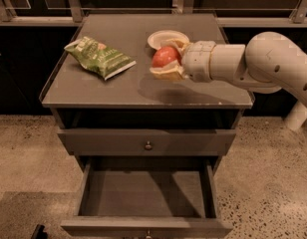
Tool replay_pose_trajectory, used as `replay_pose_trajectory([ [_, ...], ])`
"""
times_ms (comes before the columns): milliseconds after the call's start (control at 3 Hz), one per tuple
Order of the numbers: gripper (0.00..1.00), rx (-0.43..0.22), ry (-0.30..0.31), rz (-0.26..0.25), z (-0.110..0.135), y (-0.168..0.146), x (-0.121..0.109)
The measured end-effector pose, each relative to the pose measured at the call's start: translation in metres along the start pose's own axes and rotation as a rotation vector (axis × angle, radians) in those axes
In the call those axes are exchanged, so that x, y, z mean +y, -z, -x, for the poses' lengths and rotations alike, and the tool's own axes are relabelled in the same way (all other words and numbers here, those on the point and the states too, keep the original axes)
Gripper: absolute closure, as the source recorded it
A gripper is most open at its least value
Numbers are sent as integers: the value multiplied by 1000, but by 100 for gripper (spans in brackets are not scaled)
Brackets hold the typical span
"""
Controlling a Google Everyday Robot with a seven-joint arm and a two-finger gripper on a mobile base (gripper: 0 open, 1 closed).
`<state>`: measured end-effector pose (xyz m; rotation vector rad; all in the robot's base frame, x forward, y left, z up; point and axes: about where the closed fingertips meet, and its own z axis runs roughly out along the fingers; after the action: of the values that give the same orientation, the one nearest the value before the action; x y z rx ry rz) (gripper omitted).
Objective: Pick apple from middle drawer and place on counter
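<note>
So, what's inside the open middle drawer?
Only its bare grey floor shows in the middle drawer; the strip just behind its front panel is hidden. The apple sits in the gripper, over the counter.

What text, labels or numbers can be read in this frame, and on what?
The green snack bag: printed, but too blurred to read.
The gripper, closed on the apple over the counter: no markings.
No other text visible.
</note>
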<state>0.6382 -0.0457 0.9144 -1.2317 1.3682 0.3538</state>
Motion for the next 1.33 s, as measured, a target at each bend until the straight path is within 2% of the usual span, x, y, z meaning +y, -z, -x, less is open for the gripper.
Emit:
replay_pose_trajectory([
  [333,100,8,-28,5,-18,-8,2],
  [667,87,9,-33,5,-21,-10,2],
  [1333,41,9,-33,6,-21,-10,2],
])
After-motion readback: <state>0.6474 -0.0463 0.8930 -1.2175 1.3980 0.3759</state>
